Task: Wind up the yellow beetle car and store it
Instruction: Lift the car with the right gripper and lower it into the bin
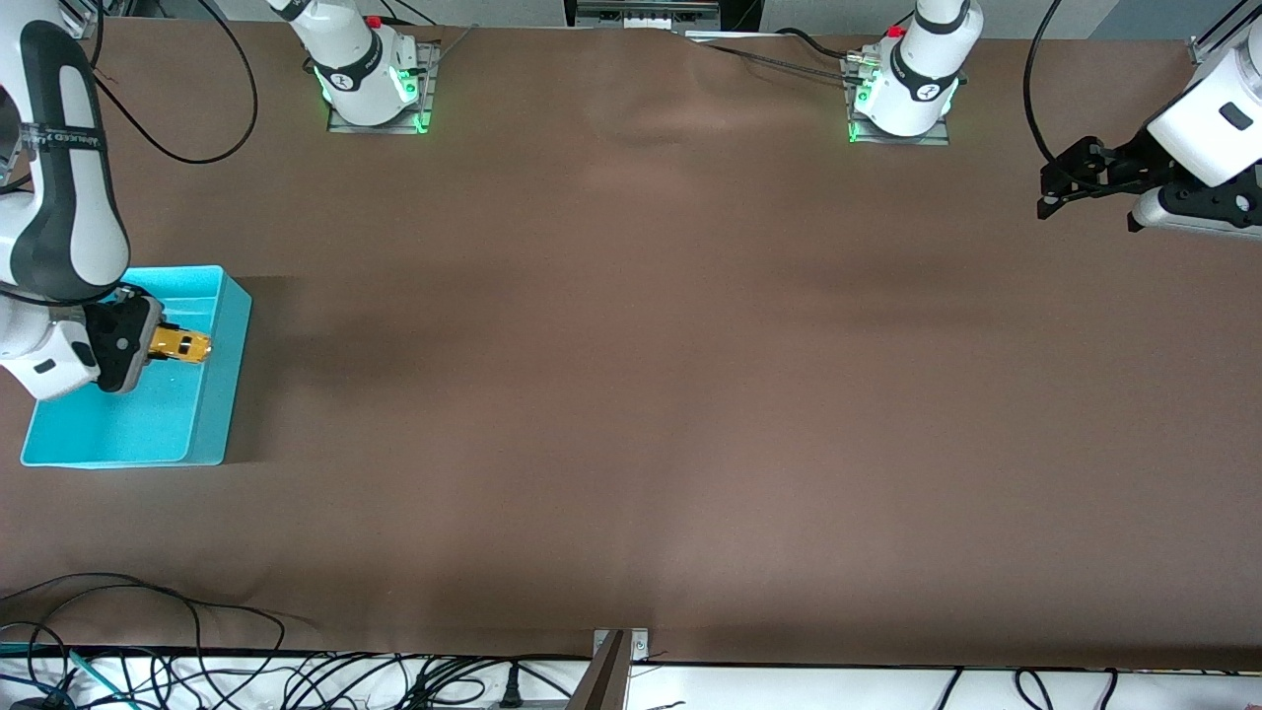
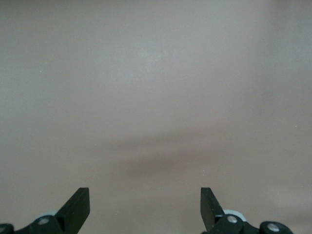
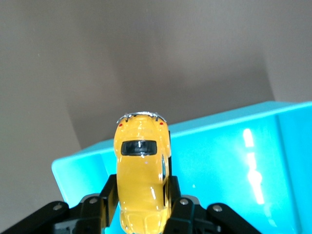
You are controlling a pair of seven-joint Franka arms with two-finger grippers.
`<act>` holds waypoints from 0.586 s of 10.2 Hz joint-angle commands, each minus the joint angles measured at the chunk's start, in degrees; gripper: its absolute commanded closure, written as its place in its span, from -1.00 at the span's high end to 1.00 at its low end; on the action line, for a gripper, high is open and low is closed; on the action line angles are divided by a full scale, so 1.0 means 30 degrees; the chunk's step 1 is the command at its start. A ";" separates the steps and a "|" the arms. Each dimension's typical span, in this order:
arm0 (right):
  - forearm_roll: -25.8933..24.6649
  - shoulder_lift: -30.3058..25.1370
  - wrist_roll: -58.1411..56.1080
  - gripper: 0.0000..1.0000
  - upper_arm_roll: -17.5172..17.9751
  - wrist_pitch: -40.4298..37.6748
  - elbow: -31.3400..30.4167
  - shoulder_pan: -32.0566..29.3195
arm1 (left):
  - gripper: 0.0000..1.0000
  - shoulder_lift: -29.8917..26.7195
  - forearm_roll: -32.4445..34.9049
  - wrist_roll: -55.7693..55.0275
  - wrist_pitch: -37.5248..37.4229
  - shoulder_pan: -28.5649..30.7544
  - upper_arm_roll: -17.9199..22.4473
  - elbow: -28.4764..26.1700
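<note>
Glossy rounded yellow beetle car (image 3: 142, 181) in right tool (image 3: 141, 214) over smooth turquoise bin (image 1: 212, 394).

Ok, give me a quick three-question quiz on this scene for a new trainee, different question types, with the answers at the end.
1. True or false: the yellow beetle car lies loose on the floor of the turquoise bin.
2. Multiple choice: the left gripper is
A. shut on the car
B. open over bare brown table
C. inside the bin
3. Fill in: the right gripper holds the car over the ____.

Key:
1. False. The right gripper's fingers clamp its sides, so it is held over the bin.
2. B. It waits at the left arm's end of the table.
3. Turquoise bin.
</note>
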 commanded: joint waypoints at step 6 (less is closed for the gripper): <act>-0.0342 0.2354 -0.4164 -1.00 0.0064 0.3723 0.0336 -0.1897 | 1.00 0.0089 -0.0330 -0.0060 -0.0457 0.0104 0.0034 0.0491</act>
